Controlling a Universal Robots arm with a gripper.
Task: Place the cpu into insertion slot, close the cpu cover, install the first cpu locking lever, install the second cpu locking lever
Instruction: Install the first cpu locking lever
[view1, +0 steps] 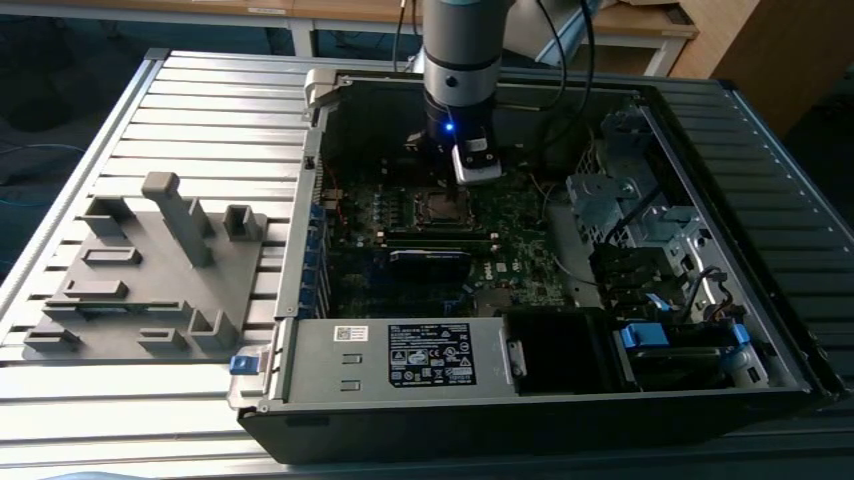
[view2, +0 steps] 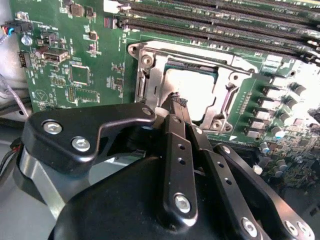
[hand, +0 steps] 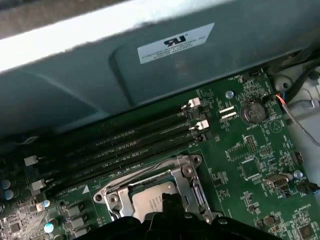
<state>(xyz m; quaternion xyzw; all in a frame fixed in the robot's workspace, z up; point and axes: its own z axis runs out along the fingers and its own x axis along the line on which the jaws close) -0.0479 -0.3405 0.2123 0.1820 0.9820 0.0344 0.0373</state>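
Whole setup sits on a counter (view1: 200, 90) made of ribbed grey aluminium slats, running side to side. Behind it there's a light wooden desk (view1: 334, 12) on white legs, and a wooden cabinet (view1: 761, 45) in the far corner on the exterior view's right. Floor (view1: 54, 70) under the desk looks dark bluish. Lighting is soft and even, with a pale sheen on the slats.

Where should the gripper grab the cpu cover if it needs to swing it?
Probably the cpu cover is best pinched by one thin side rail, coming from above: it lies flat as a narrow metal frame around the cpu, with its middle open. The gripper hangs over that chip.
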